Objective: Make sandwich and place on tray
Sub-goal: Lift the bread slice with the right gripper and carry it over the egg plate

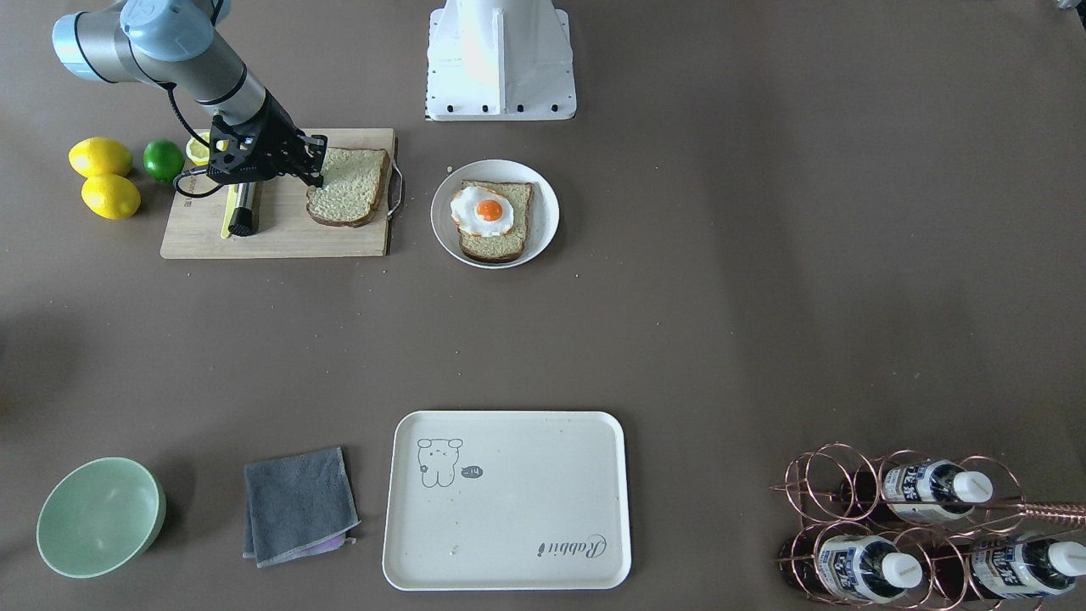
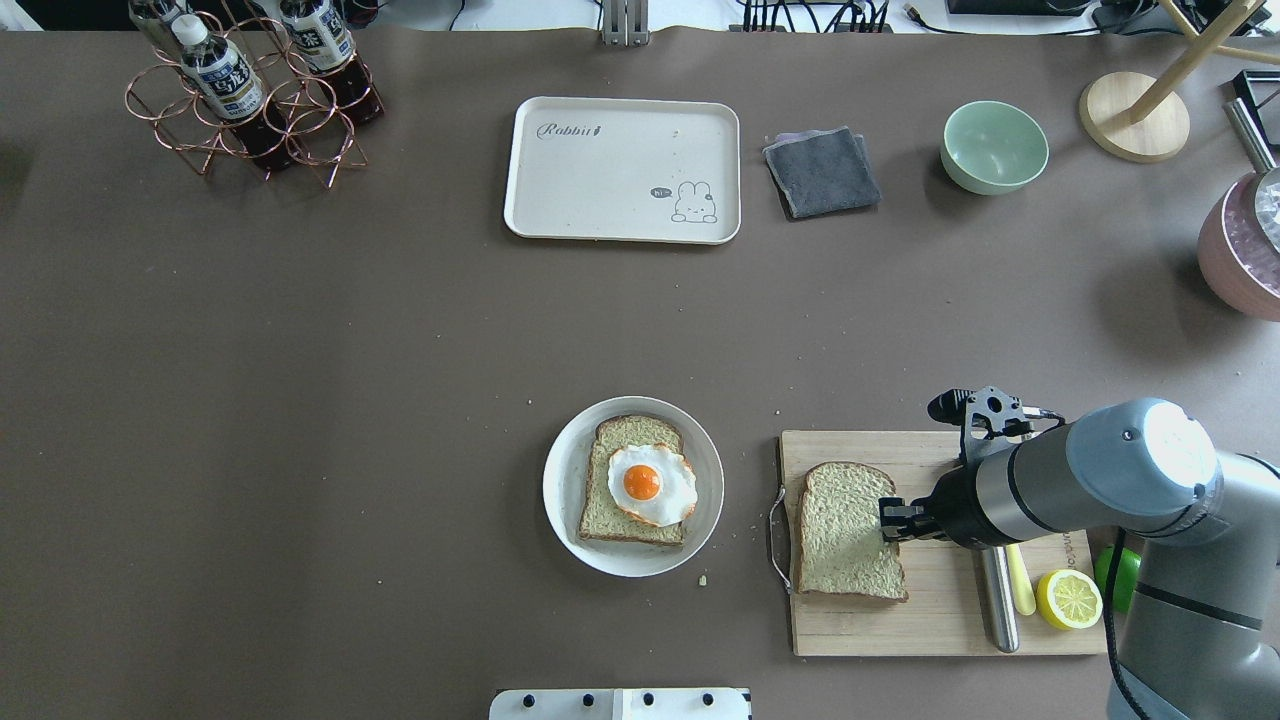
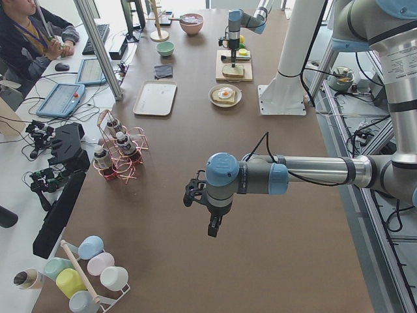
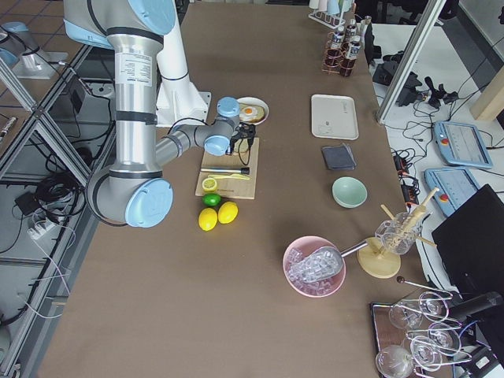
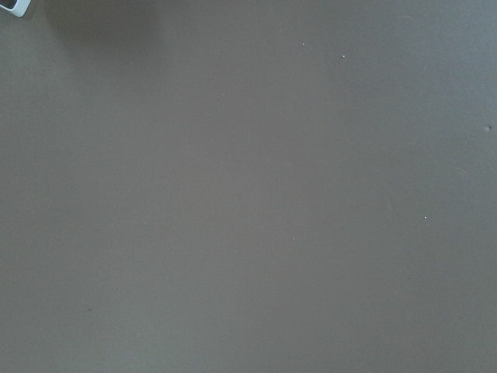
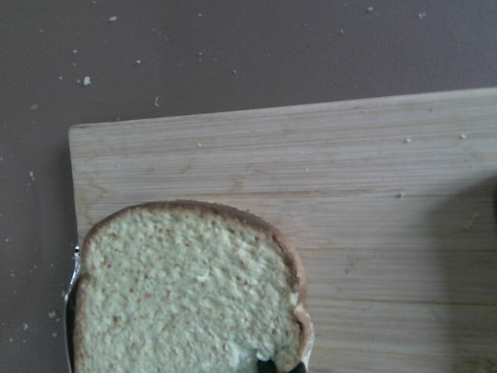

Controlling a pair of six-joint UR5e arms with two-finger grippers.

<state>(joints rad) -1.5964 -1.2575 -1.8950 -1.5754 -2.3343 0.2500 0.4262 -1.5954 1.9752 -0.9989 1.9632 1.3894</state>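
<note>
- The sandwich is sitting in two parts: the bottom slice (image 2: 612, 525) is lying on the round plate (image 2: 560, 520) with the fried egg (image 2: 650, 485) on top of it, and the loose slice (image 2: 845, 535) is lying flat on the cutting board (image 2: 940, 625), just beside the plate.
- I am reaching with my right gripper (image 2: 888, 520) to that loose slice, at the crust edge facing away from the plate. My wrist view is showing two dark fingertips at the crust.
- I cannot tell whether my right fingers are clamping the bread or only standing around its edge.
- The tray (image 2: 600, 170) is waiting well apart, across the table (image 2: 300, 400), with nothing on it.
- My left gripper (image 3: 214, 228) is hanging over bare table far from all this; I cannot tell how its fingers are set.
- What I am worrying about:
  - A pinch this close to the edge is likely tearing the soft crumb, or letting the slice droop and slip out on the lift.
  - Pushing instead of gripping is likely sliding the slice off the board toward the plate.
  - Lowering the slice off-centre risks dragging the egg, which is already overhanging the bottom slice, onto the plate.
  - The knife (image 2: 998, 610) and half lemon (image 2: 1068, 598) are lying under my forearm, so a low swing risks knocking them.
</note>
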